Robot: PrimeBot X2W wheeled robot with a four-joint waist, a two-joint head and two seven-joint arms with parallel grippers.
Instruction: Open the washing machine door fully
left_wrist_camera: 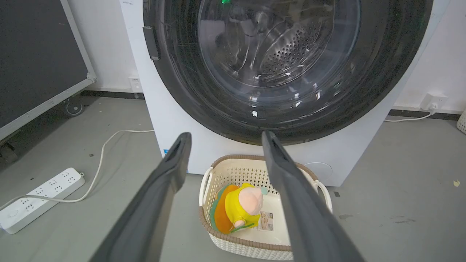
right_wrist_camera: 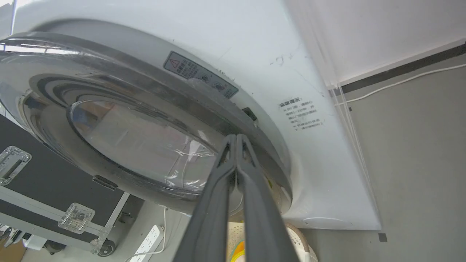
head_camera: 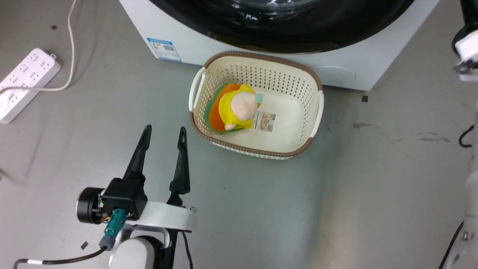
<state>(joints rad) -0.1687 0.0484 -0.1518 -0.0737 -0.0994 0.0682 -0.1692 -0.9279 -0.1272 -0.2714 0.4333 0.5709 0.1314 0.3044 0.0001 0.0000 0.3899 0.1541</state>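
Note:
The washing machine (head_camera: 194,41) (left_wrist_camera: 174,120) (right_wrist_camera: 284,54) is a white box, and its door (head_camera: 283,33) (left_wrist_camera: 189,91) (right_wrist_camera: 138,138), a glossy black disc with a clear glass bowl, lies close against the front. A small black handle notch (left_wrist_camera: 151,42) sits on the door's left edge. My left gripper (head_camera: 165,129) (left_wrist_camera: 226,135) hangs open and empty over the floor, well short of the machine and pointing at the door's lower part. My right gripper (right_wrist_camera: 236,137) is shut with nothing between its fingers. Its tips are at the door's grey side rim, where it meets the white front; whether they touch is unclear.
A cream perforated basket (head_camera: 261,56) (left_wrist_camera: 236,160) holding a yellow plush toy (head_camera: 239,108) stands on the floor right under the door. A white power strip (head_camera: 26,80) (left_wrist_camera: 36,198) and its cable lie to the left. A black wheeled case (right_wrist_camera: 43,189) stands left of the machine.

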